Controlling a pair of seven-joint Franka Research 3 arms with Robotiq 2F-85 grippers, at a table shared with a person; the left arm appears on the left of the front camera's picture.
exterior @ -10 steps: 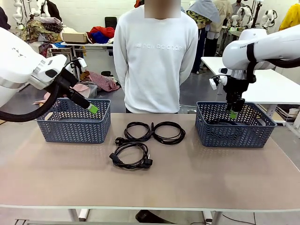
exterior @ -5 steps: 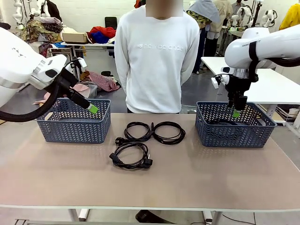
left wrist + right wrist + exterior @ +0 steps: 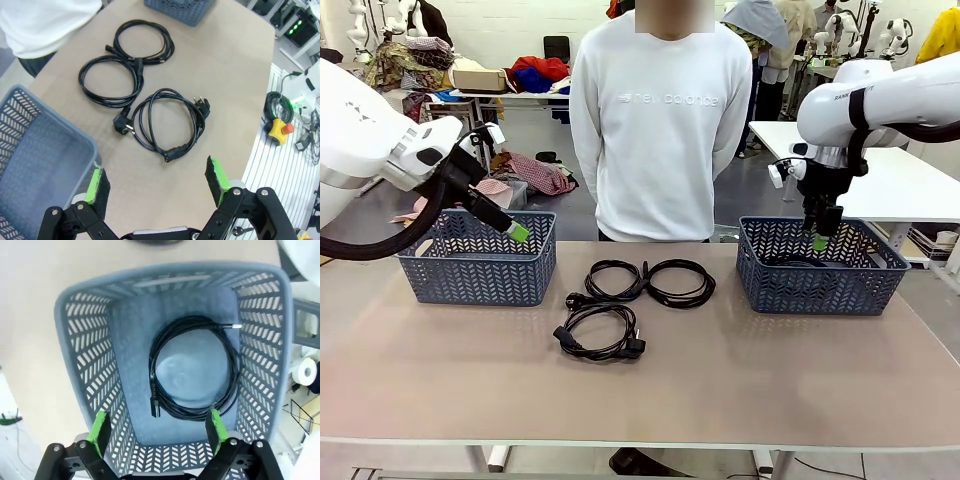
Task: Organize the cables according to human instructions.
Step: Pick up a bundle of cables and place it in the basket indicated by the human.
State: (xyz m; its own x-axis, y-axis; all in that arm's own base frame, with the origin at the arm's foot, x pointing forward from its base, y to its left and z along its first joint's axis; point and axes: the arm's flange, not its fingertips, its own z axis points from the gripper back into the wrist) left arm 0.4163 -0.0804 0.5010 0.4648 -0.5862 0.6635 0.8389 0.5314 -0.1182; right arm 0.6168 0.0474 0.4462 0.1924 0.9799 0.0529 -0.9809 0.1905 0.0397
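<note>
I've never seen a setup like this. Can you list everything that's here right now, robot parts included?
Loose cables: three, black, coiled at mid-table.
Basket cable: one, black, coiled inside the right basket.
Baskets: two, blue-grey, at the left and right ends of the table.
Table: one, beige.
Person: one, white sweatshirt, standing at the far side.
Left gripper: one, black with green pads, open, above the left basket.
Right gripper: one, same colours, open, above the right basket.

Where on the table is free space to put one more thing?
Bare: the near strip of the beige table, and the patch between the nearest coiled black cable and the right grey-blue plastic basket. Crowded: the middle, where three cables lie.
</note>
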